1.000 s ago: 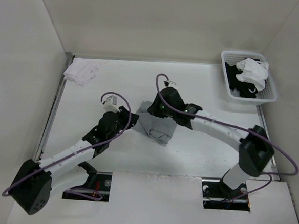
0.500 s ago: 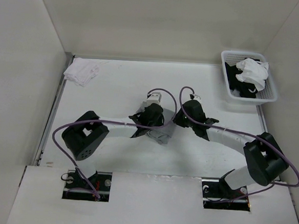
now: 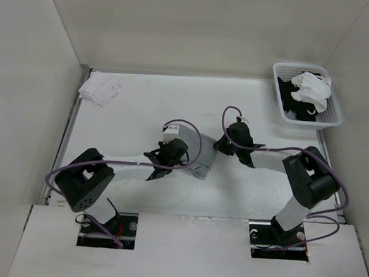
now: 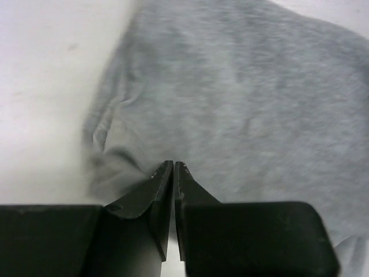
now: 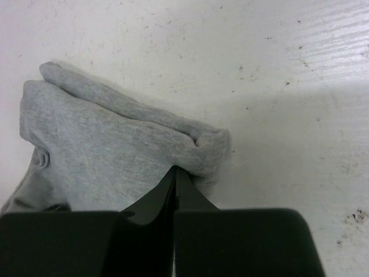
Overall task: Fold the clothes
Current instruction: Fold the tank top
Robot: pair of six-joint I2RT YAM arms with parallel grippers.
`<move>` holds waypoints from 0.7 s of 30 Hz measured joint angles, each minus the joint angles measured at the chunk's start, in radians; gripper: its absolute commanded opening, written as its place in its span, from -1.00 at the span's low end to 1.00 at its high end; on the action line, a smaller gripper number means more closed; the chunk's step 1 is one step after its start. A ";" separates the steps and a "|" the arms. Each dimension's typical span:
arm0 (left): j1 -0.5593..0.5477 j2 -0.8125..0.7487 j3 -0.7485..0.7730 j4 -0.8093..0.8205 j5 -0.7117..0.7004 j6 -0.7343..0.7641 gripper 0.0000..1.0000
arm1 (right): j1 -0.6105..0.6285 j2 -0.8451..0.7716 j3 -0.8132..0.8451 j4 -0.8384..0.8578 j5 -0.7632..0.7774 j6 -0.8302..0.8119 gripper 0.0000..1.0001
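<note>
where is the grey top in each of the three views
Top external: the grey top lies near the middle of the table, a little right of centre.
Left wrist: the grey top fills the upper and right part of the frame.
Right wrist: the grey top sits in the left half, its folded corner near centre.
Shared landmark: the white table, bare beside the top in all three.
</note>
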 measured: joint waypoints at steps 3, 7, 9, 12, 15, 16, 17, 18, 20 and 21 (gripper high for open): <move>0.010 -0.115 -0.084 -0.030 -0.040 -0.015 -0.87 | -0.006 0.010 0.000 0.012 -0.008 0.000 -1.00; 0.056 -0.259 -0.184 -0.080 -0.076 -0.059 -0.83 | -0.008 0.010 0.000 0.018 -0.009 -0.002 -0.97; 0.084 -0.350 -0.227 -0.117 -0.085 -0.085 -0.77 | -0.008 0.008 0.000 0.018 -0.010 -0.005 -0.92; 0.111 -0.512 -0.265 -0.151 -0.079 -0.124 -0.58 | -0.004 -0.015 0.000 0.009 -0.018 -0.007 -0.70; 0.113 -0.653 -0.270 -0.148 -0.041 -0.142 -0.37 | 0.005 -0.095 0.000 -0.014 -0.027 -0.011 -0.28; 0.116 -0.694 -0.270 -0.144 -0.024 -0.146 -0.29 | 0.010 -0.138 -0.002 -0.021 -0.027 -0.013 -0.17; 0.122 -0.729 -0.270 -0.142 -0.008 -0.150 -0.21 | 0.016 -0.194 -0.006 -0.026 -0.029 -0.018 -0.08; 0.135 -0.764 -0.270 -0.141 0.010 -0.151 -0.14 | 0.019 -0.249 -0.011 -0.028 -0.030 -0.023 -0.01; 0.171 -0.826 -0.272 -0.139 0.050 -0.151 0.00 | 0.026 -0.381 -0.030 -0.025 -0.027 -0.037 0.12; 0.194 -0.852 -0.275 -0.137 0.072 -0.151 0.05 | 0.028 -0.455 -0.047 -0.022 -0.022 -0.046 0.18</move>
